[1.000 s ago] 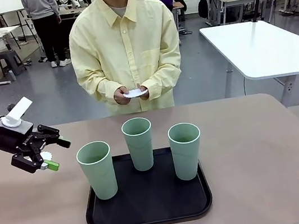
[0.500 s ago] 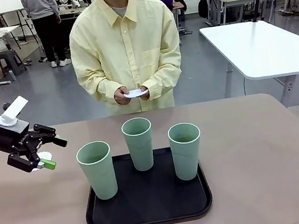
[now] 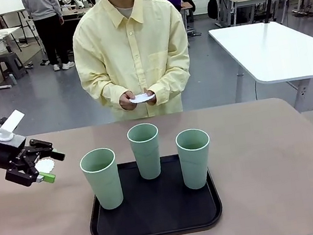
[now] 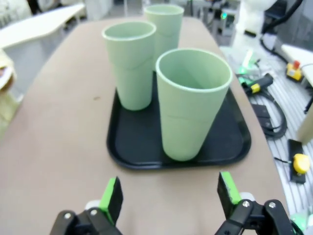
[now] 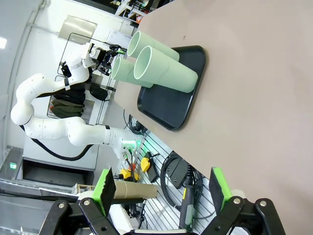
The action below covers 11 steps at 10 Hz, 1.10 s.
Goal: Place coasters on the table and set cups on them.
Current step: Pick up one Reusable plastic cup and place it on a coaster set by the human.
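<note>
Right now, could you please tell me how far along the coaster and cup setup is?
Done: one coaster lies on the table, beside the open left gripper. In hand: the person's hands hold a white disc, seemingly another coaster or a small stack. Left: all three cups stand on the black tray, none on a coaster yet.

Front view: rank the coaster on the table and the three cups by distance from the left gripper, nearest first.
1. Coaster: on the table's left part, right at the open left gripper.
2. Left cup: at the left of the tray.
3. Middle cup: at the tray's back.
4. Right cup: at the tray's right.
</note>
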Each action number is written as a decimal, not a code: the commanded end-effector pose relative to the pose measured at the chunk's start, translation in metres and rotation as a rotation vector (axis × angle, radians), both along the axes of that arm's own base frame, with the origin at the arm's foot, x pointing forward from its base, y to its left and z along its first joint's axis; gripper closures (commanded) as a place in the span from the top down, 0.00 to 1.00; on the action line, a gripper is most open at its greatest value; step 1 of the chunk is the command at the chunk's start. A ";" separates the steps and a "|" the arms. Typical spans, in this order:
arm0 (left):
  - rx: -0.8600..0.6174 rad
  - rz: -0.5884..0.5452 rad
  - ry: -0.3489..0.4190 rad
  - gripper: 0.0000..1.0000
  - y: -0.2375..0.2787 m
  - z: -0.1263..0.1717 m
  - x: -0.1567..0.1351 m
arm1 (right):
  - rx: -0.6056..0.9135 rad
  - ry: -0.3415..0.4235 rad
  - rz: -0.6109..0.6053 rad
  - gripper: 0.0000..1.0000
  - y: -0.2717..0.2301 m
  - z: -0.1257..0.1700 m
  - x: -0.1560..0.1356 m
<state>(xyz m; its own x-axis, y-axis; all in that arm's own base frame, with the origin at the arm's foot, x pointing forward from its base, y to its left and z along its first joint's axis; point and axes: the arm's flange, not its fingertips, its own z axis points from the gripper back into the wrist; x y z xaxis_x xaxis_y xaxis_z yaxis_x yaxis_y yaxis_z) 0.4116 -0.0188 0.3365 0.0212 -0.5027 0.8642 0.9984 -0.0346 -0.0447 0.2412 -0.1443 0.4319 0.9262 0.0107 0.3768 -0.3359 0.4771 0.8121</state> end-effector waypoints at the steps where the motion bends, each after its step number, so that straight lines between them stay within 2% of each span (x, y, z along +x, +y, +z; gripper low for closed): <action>1: -0.117 -0.051 -0.029 1.00 -0.007 -0.010 -0.011 | 0.008 0.000 0.000 1.00 0.000 0.000 0.000; 3: -0.196 -0.169 -0.064 1.00 -0.015 -0.020 -0.021 | 0.008 0.000 0.000 1.00 0.000 0.000 0.000; 5: -0.214 -0.219 -0.124 1.00 -0.020 -0.032 -0.032 | 0.008 0.000 0.000 1.00 0.000 0.000 0.000; 7: -0.244 -0.200 -0.159 1.00 -0.024 -0.042 -0.031 | 0.008 0.000 0.000 1.00 0.000 0.000 0.000; 11: -0.299 -0.170 -0.118 1.00 -0.038 -0.053 -0.006 | 0.008 0.000 0.000 1.00 0.000 0.000 0.000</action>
